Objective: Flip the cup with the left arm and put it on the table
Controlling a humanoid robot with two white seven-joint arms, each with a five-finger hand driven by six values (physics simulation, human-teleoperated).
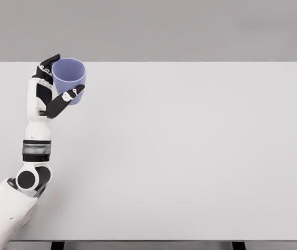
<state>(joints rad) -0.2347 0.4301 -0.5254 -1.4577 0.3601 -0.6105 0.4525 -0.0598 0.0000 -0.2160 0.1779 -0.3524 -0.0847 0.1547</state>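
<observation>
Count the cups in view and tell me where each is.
1. The cup is in the left hand over the table's far left, its opening toward the camera. Nothing in view could hide another.

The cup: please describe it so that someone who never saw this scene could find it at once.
Look at the white table, then at its far left part, where the left hand comes up. The cup sits in that hand's grasp, opening toward the camera. It is the only blue thing there.
</observation>
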